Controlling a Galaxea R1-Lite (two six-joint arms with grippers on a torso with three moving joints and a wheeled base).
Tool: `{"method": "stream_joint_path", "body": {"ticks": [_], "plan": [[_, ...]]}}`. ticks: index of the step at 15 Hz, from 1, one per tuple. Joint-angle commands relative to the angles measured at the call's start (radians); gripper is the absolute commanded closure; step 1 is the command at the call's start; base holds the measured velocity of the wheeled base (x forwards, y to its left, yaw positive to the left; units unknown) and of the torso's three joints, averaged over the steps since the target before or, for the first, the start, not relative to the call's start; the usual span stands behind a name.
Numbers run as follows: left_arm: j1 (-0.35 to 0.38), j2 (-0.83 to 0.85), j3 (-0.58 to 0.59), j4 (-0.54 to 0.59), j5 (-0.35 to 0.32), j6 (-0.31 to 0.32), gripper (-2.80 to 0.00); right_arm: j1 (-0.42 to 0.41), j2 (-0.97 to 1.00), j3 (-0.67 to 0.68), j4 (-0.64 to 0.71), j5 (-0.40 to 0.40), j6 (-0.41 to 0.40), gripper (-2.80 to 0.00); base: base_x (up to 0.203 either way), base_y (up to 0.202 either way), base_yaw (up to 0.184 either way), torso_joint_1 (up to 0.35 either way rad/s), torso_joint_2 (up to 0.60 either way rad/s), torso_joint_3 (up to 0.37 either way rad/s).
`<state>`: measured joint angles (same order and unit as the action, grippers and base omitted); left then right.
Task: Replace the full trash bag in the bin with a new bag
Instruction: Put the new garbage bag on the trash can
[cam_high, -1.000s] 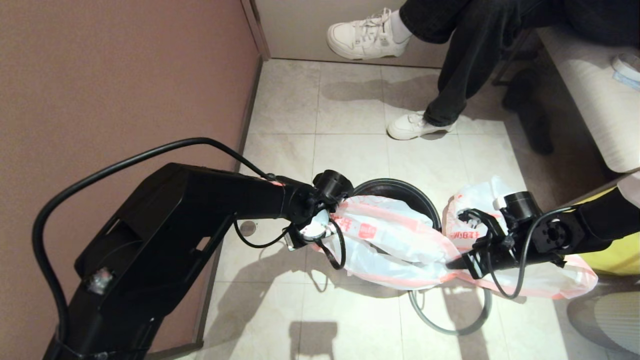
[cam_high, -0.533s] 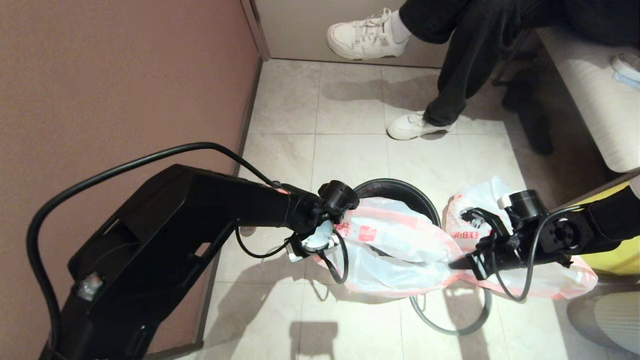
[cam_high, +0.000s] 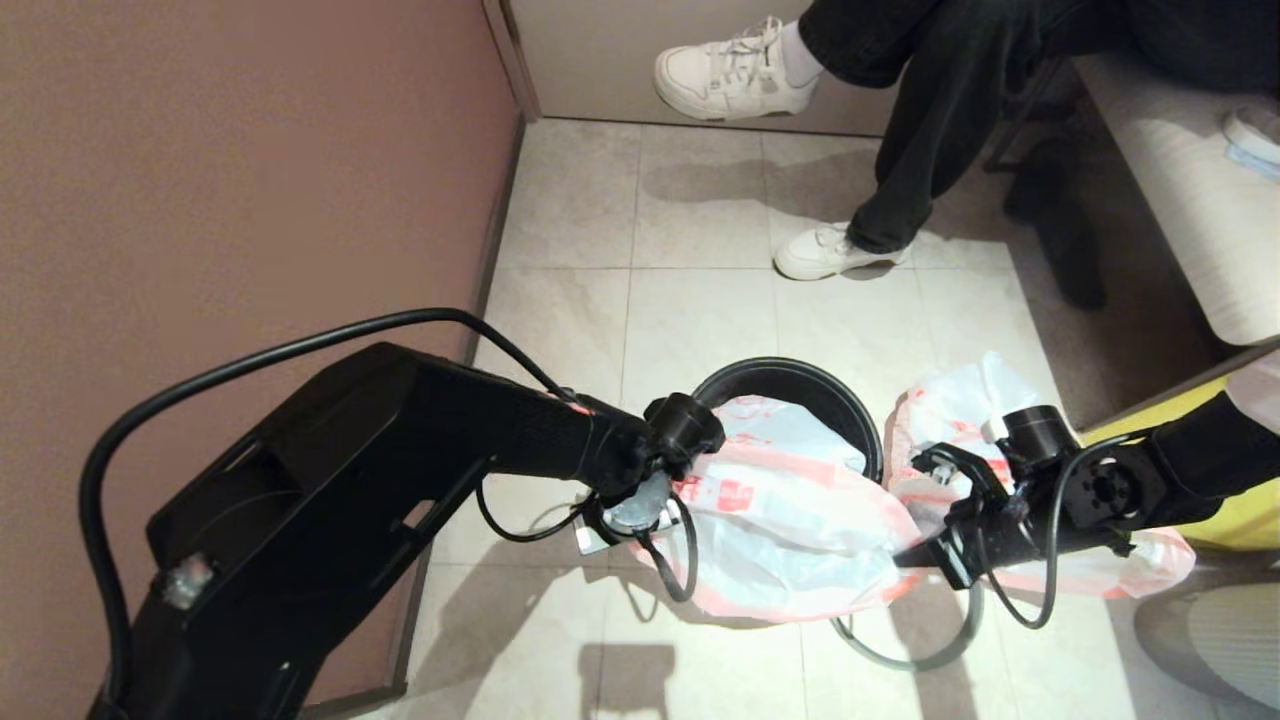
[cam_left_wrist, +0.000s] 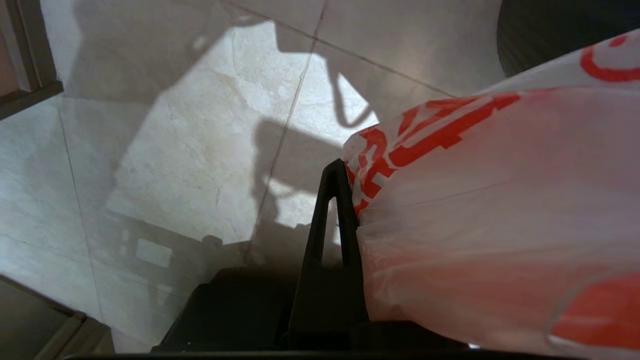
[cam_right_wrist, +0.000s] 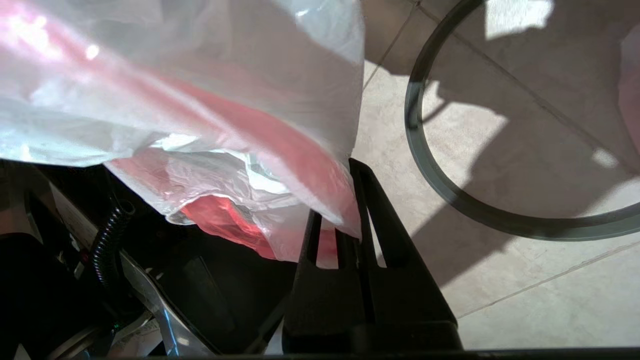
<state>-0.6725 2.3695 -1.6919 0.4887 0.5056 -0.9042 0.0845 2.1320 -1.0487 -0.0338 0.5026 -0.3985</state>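
Observation:
The black bin (cam_high: 790, 380) stands on the tiled floor, and its loose grey ring (cam_high: 900, 660) lies on the tiles in front of it. A limp white new bag (cam_high: 790, 530) with red print and a pink hem hangs stretched across the bin's near rim. My left gripper (cam_high: 688, 490) is shut on the bag's left edge and my right gripper (cam_high: 905, 555) is shut on its right edge. The wrist views show the left gripper (cam_left_wrist: 345, 170) and the right gripper (cam_right_wrist: 350, 167) pinching the plastic. The full trash bag (cam_high: 955, 405) sits on the floor right of the bin, partly behind my right arm.
A brown wall runs close along the left. A seated person's legs and white sneakers (cam_high: 825, 252) are just beyond the bin. A pale bench (cam_high: 1190, 200) and a yellow object (cam_high: 1245, 505) stand on the right. The grey ring (cam_right_wrist: 416, 130) lies beside my right fingers.
Both grippers have come nearer with the bag. The left one has shifted right. The bag now sags in front of the bin, and more of the bin's opening shows.

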Motion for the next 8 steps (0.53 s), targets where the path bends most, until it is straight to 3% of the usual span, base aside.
{"method": "stream_joint_path", "body": {"ticks": [1, 5, 8], "plan": [[0.009, 0.035, -0.006, -0.002, 0.006, -0.005, 0.0, 0.001, 0.053, -0.003, -0.004, 0.003, -0.014, 0.0, 0.0, 0.0, 0.0, 0.0, 0.0, 0.0], [0.04, 0.069, -0.091, -0.012, 0.014, -0.001, 0.0, -0.007, 0.085, -0.009, -0.118, 0.02, -0.004, 0.0, 0.0, 0.0, 0.0, 0.0, 0.0, 0.0], [0.071, 0.092, -0.207, -0.007, 0.029, 0.004, 0.0, -0.013, 0.095, -0.008, -0.218, 0.022, 0.06, 0.0, 0.0, 0.0, 0.0, 0.0, 0.0, 0.0]]}}
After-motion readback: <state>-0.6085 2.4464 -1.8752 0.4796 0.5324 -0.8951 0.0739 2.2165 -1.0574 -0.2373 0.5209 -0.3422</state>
